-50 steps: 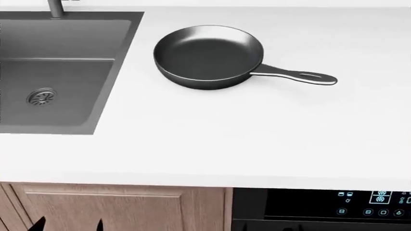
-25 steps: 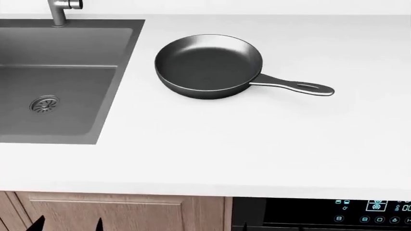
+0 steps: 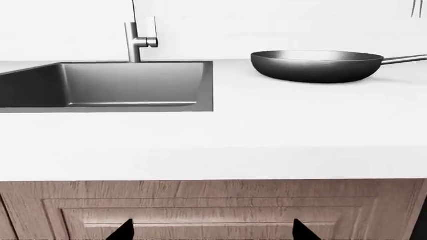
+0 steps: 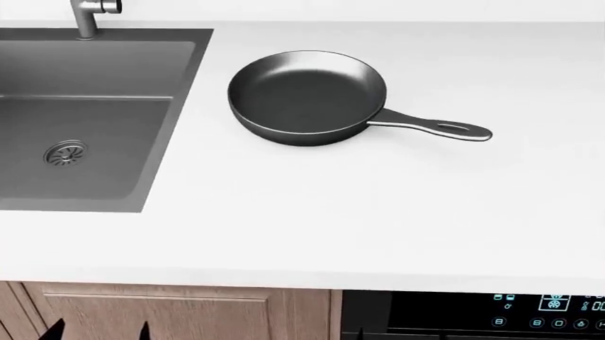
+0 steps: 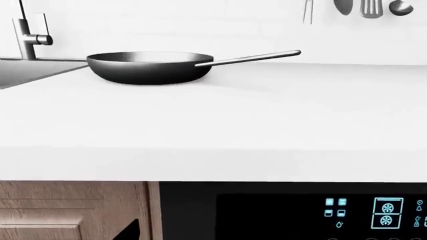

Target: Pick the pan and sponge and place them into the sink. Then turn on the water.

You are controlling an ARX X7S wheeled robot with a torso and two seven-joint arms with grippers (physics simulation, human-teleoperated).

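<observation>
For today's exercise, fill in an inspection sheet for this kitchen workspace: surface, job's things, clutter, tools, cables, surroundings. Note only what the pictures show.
Surface: white countertop, bare apart from the pan.
Job's things: pan upright on the countertop beside the sink, handle pointing away from it; sink holds nothing; faucet shows no water; sponge not seen.
Clutter: nothing seen.
Tools: only dark tips at picture edges, below counter level; state cannot be told.
Cables: nothing seen.
Surroundings: wooden cabinet door, appliance panel, hanging utensils.
</observation>
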